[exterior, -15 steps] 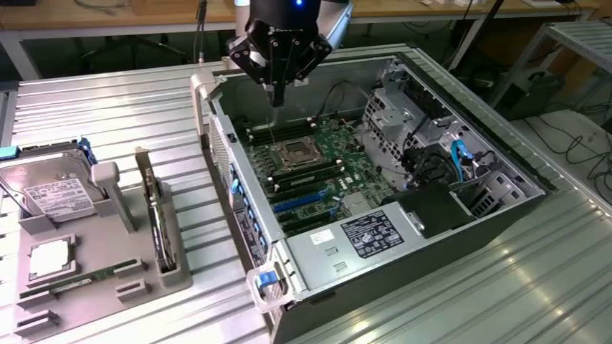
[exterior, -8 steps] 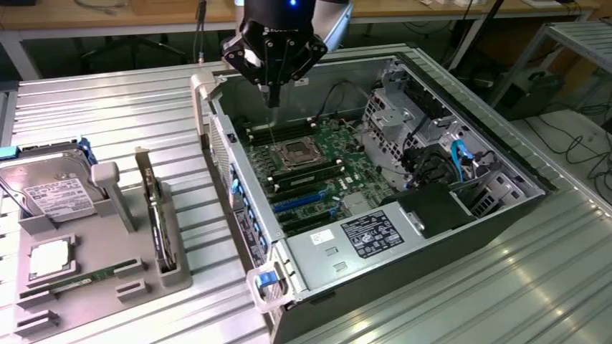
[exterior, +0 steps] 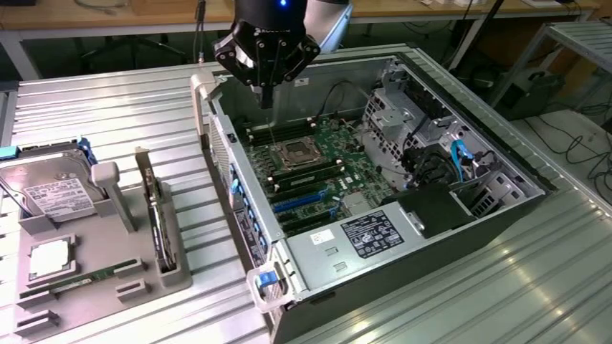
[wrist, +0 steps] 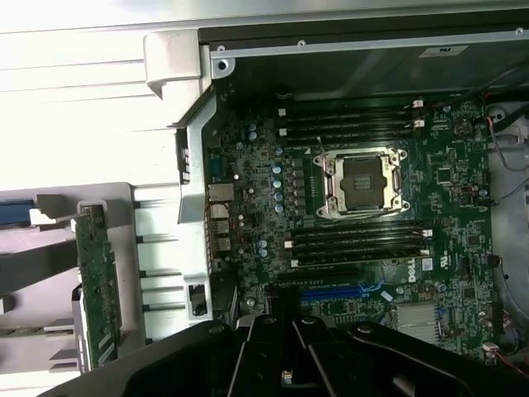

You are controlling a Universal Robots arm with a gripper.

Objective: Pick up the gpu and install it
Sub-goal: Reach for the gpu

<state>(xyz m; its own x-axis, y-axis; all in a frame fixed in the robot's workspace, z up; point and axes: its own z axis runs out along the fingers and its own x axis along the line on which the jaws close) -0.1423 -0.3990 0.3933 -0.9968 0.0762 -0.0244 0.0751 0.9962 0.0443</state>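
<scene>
The gpu (exterior: 153, 208) is a thin green card standing on edge in a slot of the grey holder (exterior: 125, 247), at the exterior view's left of the open computer case (exterior: 215, 143). In the wrist view the gpu (wrist: 97, 289) shows as a green board beside the case wall. My gripper (exterior: 266, 102) hangs above the motherboard (exterior: 316, 168) near the case's far end, well away from the gpu. Its black fingers (wrist: 264, 351) are shut together and hold nothing. Below them lie the black memory slots (wrist: 339, 291).
A hard drive (exterior: 53, 190) with a white label and a silvery processor (exterior: 48, 259) sit in the same holder. Inside the case are the processor socket (wrist: 361, 182), memory slots (wrist: 355, 124), a power supply (exterior: 373, 233) and drive cages (exterior: 411, 115) with cables.
</scene>
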